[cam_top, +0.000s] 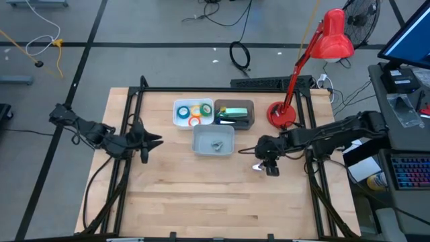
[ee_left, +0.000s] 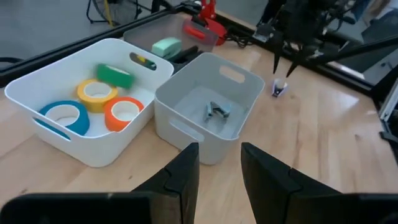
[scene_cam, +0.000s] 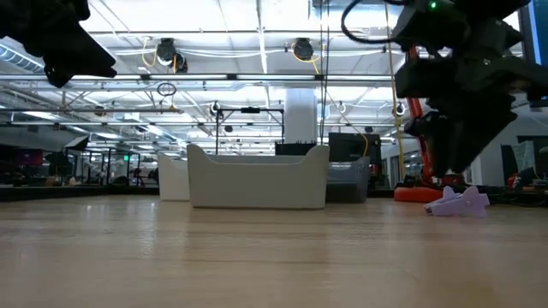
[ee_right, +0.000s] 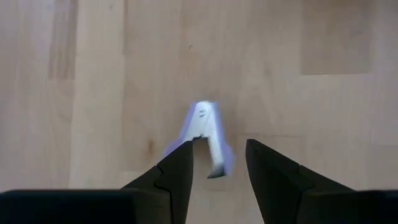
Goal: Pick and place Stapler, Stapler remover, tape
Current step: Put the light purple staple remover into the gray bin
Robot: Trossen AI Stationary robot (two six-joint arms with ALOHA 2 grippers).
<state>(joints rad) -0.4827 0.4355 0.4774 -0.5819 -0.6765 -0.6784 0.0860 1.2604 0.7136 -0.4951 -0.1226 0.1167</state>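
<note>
Step in hand: picking the staple remover (ee_right: 205, 138), lying on the table (cam_top: 201, 195) right of the bins. Right gripper (ee_right: 217, 163) hangs just above it, fingers spread, nothing pinched. Next: descend, straddle it squarely, close. Left gripper (ee_left: 219, 169) waits, spread, empty, near the tape (ee_left: 93, 106) bin.

Red desk lamp (cam_top: 316, 60) stands beside three bins (cam_top: 213, 139), perhaps plastic.

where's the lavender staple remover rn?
High view: staple remover lies on the bare table, right of the grey bin, directly beneath the right pincer, whose fingers are open.
</note>
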